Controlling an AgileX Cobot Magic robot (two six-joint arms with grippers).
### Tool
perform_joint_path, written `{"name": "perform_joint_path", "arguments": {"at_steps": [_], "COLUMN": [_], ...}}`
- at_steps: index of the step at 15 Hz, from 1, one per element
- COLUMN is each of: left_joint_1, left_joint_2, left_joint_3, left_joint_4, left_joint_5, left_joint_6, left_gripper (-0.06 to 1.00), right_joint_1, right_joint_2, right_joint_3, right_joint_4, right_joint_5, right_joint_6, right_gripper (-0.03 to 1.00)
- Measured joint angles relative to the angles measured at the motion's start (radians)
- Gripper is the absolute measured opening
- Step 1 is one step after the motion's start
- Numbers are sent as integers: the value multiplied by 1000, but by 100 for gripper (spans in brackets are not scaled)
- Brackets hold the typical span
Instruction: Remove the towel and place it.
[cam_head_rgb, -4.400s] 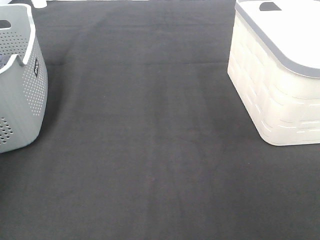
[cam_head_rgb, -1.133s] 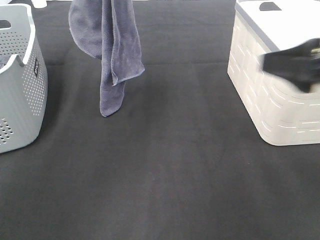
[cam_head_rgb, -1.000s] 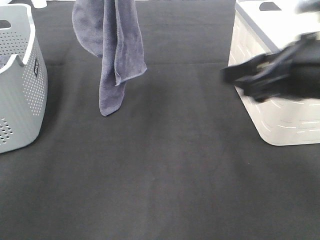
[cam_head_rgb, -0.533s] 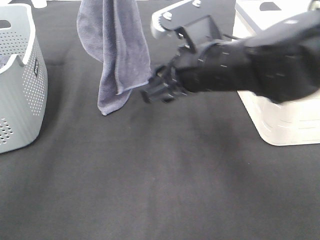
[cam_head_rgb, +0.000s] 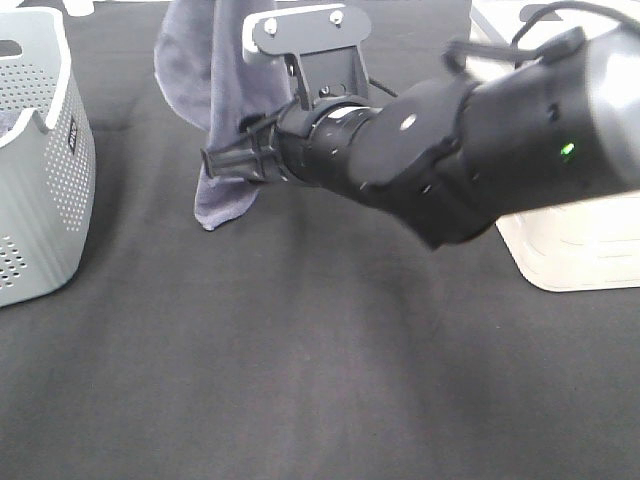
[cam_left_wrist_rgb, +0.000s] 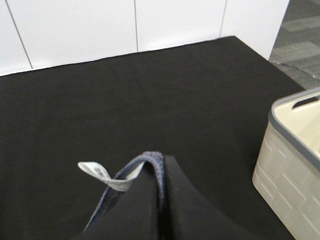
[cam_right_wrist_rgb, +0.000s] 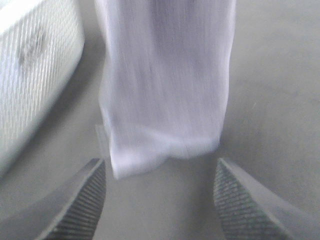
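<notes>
right arm has swung across from the white bin (cam_head_rgb: 570, 250) side in about a second. right gripper (cam_head_rgb: 228, 160) now sits at the hanging towel (cam_head_rgb: 185, 60). the towel has barely shifted over that time.

exterior high: the towel hangs in loose folds from above the frame edge, between the grey basket (cam_head_rgb: 45, 160) and the bin. it is clear of the basket, and its lowest tip is close to the table (cam_head_rgb: 300, 380); contact there can't be told. the right gripper meets it low on one side edge, probably so a second corner can be taken and the cloth spread flat.

left wrist: left gripper (cam_left_wrist_rgb: 161, 167) is pinched closed on the towel's top edge (cam_left_wrist_rgb: 151, 157), right next to the white tag (cam_left_wrist_rgb: 97, 172). this grip carries the whole cloth, which is why it hangs as a narrow drape.

right wrist: jaws are spread wide, one finger (cam_right_wrist_rgb: 82, 200) on each side, and hold nothing. the towel's bottom hem (cam_right_wrist_rgb: 165, 85) hangs just ahead of the gap, not yet between the pads. the view is motion-blurred, so exact clearance is unclear. likely next step: advance, then close on the hem.
</notes>
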Motion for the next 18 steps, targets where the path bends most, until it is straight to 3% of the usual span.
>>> {"name": "perform_joint_path", "arguments": {"at_steps": [1, 5, 9, 14, 18], "left_joint_1": [-11, -27, -29, -93, -153], "left_joint_2": [16, 33, 59, 110, 119], "left_joint_3": [0, 0, 0, 0, 0], "left_joint_4": [10, 50, 41, 55, 137], "left_joint_5": [6, 23, 70, 90, 117], "left_joint_6": [0, -27, -33, -33, -41], "left_gripper": [0, 0, 0, 0, 0], "right_joint_1": [9, 9, 9, 42, 82], "right_joint_2": [11, 76, 153, 197, 232], "right_joint_3": [-7, -15, -15, -27, -90], "right_joint_4": [0, -4, -26, -69, -76], "right_joint_5": [-45, -70, -69, -32, -20], "right_joint_6": [31, 52, 115, 226, 235], "right_gripper": [63, 63, 63, 63, 63]}}
